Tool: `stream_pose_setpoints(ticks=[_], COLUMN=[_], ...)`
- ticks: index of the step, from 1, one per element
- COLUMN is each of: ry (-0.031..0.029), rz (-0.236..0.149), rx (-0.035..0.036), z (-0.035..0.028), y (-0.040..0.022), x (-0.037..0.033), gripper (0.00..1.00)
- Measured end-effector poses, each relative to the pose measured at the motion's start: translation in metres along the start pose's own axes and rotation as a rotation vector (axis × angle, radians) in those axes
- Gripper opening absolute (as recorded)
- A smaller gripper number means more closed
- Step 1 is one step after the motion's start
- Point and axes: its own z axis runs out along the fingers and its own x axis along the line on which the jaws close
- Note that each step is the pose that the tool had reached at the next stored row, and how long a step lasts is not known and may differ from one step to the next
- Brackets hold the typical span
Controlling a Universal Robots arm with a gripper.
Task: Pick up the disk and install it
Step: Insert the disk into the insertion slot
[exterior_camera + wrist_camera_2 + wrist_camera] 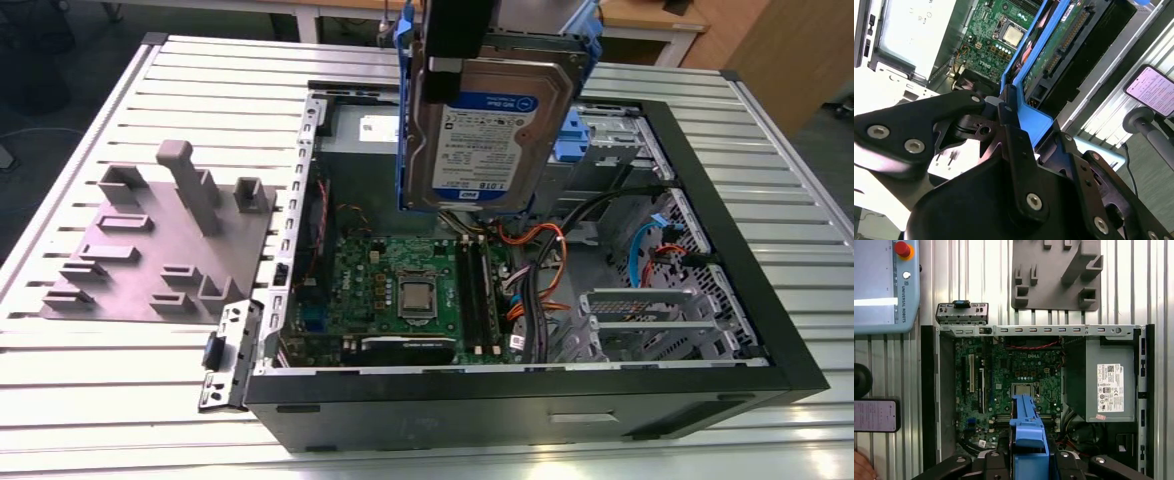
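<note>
On the slatted table point(120, 400) lies an open black case point(441, 410), its inside facing up. Beside it, toward the exterior view's left, rests a grey fixture plate point(147, 250). Inside the case sit a grey power supply point(1104, 380) and a green motherboard point(400, 290). Above the case hangs the disk point(487, 130), upright on its short end, its label toward the exterior camera. The gripper point(1029, 455) holds it from above, its black fingers point(1006, 107) clamped tight on the carrier's blue end.
</note>
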Motion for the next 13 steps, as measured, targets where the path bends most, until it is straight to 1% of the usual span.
stream_pose_setpoints(ticks=[6,8,10,13], ry=[0.0001,0.0,-0.0001,0.0001], rz=[0.0,0.0,0.0,0.0], rx=[0.0,-0.0006,-0.0022,-0.0055], z=[0.0002,0.0005,0.0009,0.0014], y=[-0.0005,-0.0019,-0.0053,-0.0131], x=[0.0125,0.0157,0.0166,0.0167], gripper=[0.36,0.36,0.36,0.36])
